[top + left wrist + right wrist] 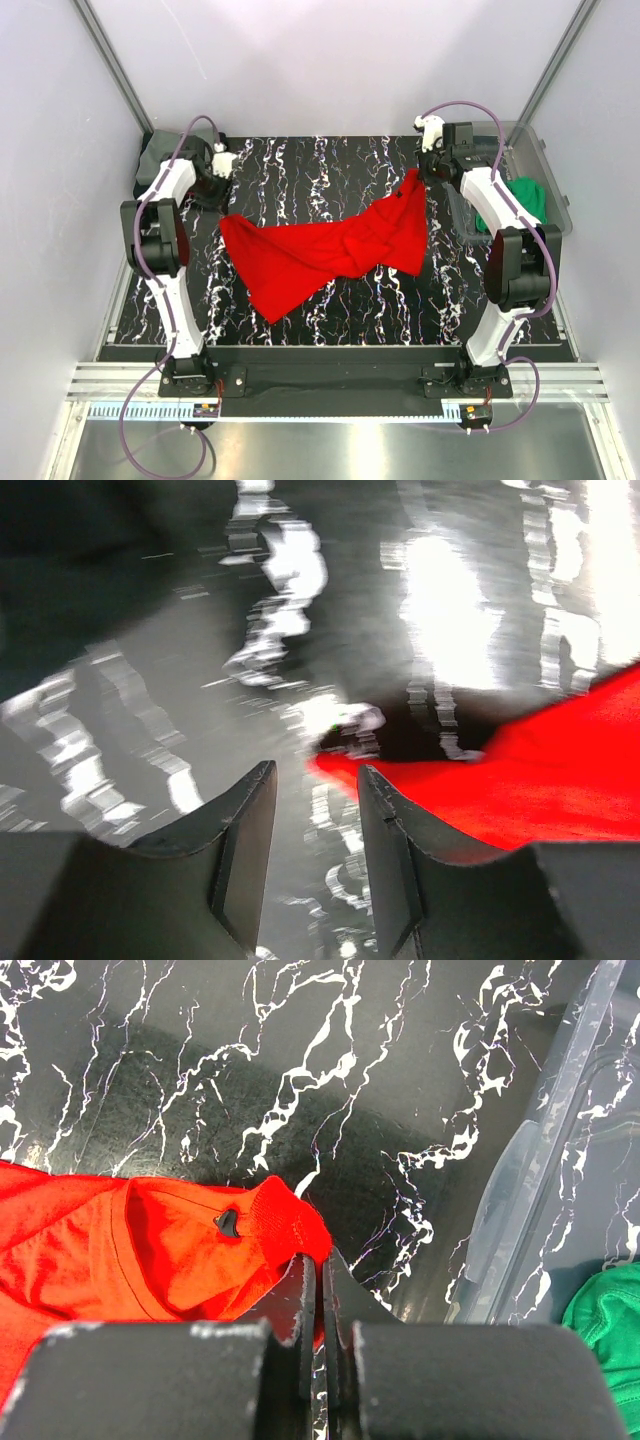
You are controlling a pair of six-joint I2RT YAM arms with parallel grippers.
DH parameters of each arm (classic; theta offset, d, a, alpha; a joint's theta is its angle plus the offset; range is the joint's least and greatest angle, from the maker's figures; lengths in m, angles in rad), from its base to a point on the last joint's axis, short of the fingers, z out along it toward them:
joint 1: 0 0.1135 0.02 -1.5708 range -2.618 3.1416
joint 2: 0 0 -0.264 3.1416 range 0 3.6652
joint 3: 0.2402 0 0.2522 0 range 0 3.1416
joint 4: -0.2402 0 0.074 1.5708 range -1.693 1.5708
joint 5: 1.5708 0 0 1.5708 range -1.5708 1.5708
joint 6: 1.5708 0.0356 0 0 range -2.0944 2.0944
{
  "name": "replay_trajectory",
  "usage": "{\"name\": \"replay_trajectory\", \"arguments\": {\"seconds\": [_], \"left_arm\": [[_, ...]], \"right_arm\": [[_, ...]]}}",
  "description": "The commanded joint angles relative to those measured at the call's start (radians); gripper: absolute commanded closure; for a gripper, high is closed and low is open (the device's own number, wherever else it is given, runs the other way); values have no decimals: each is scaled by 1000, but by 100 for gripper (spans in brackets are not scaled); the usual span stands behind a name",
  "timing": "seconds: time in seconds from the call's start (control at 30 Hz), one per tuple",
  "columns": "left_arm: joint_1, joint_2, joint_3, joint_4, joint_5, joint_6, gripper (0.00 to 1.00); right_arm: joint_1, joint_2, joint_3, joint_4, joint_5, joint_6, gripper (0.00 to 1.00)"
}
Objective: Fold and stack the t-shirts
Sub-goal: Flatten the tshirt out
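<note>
Our right gripper (322,1272) is pressed together on a fold of the red t-shirt (330,250) beside its collar, at the upper right of the top view. Our left gripper (314,780) stands spread and holds nothing, with the shirt's left corner just beyond its fingers. The shirt stretches across the middle of the table (300,160). A green t-shirt (527,198) lies in the clear bin (556,180) at right. A grey-olive t-shirt (158,155) sits bunched at upper left.
</note>
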Motion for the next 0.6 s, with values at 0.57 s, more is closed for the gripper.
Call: {"name": "replay_trajectory", "arguments": {"seconds": [0.57], "left_arm": [[52,138,115,-128,217,57,57]], "right_arm": [[6,-55,-3,7,-17,3,100]]}}
